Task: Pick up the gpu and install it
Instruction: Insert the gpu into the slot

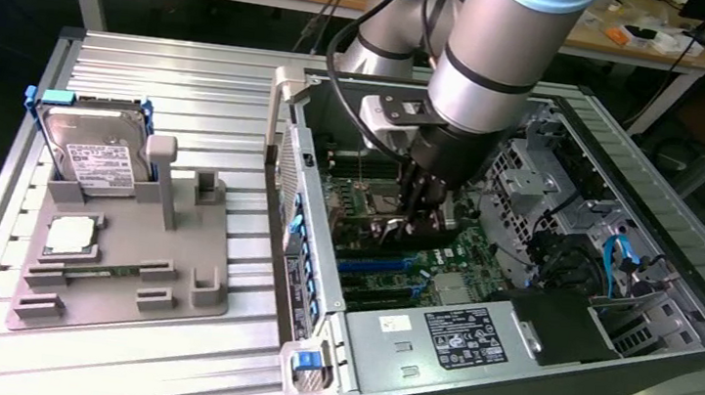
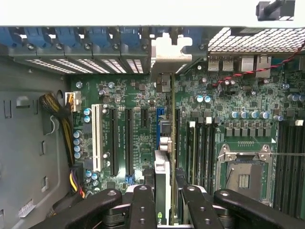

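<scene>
Exterior view: ribbed metal table [image 1: 169, 70] carries an open computer case [image 1: 696, 293]. The arm [image 1: 501, 36] reaches down into it. A grey fixture [image 1: 118, 301] sits toward the exterior view's left, with the hard drive [image 1: 94, 156] upright in it and the CPU chip [image 1: 70, 237] flat on it.

Wrist view: the motherboard [image 2: 143, 95] lies below. The gpu [image 2: 162, 167] is seen edge-on, over the expansion slots. Jaws stand partly closed, pinching the gpu across its thin faces. Cannot tell whether it is seated in a slot.

Handling, by judgement: light, stiff and thin, with a smooth flat face that could slip. The connector edge and surface parts look fragile. Best held across the flat faces near mid-length, clear of the connector edge.

Writing: white labels on the hard drive and the power supply [image 1: 443, 340] are too small to read. The brand "DELL" is legible on the motherboard.
</scene>
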Controlling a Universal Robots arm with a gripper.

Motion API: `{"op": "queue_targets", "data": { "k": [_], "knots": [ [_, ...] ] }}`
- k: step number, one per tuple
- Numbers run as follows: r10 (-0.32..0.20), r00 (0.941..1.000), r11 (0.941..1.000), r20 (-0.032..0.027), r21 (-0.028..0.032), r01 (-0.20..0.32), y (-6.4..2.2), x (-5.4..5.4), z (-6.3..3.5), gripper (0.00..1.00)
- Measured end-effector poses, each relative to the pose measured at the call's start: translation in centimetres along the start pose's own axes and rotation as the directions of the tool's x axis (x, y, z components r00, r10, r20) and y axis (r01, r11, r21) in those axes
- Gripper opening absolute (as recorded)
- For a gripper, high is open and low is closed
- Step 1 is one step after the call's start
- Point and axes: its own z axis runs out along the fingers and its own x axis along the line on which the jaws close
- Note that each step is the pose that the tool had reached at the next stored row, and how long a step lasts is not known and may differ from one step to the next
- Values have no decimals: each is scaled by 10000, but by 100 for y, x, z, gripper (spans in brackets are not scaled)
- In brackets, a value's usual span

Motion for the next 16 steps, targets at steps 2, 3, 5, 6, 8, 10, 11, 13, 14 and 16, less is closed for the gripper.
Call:
{"op": "queue_targets", "data": {
  "k": [2, 3, 5, 6, 8, 10, 11, 13, 14, 16],
  "knots": [
    [-1, 10000, 10000, -1, -1, 1, 4, 0, 8, 27],
    [0, 10000, 10000, -2, -1, 0, 8, 0, 12, 27],
    [-1, 10000, 10000, -1, -1, 1, 11, 8, 17, 27],
    [-1, 10000, 10000, -1, -1, 1, 11, 18, 19, 27],
    [1, 10000, 10000, -1, -1, -1, 11, 20, 23, 27],
    [-1, 10000, 10000, -2, -1, 1, 1, 22, 24, 27],
    [-1, 10000, 10000, -1, -1, 1, -6, 24, 25, 27],
    [0, 10000, 10000, 0, -1, 0, -37, 42, 27, 27],
    [-1, 10000, 10000, 0, -1, 1, -37, 55, 28, 27],
    [0, 10000, 10000, -1, -1, 0, -36, 83, 29, 27]
  ]
}}
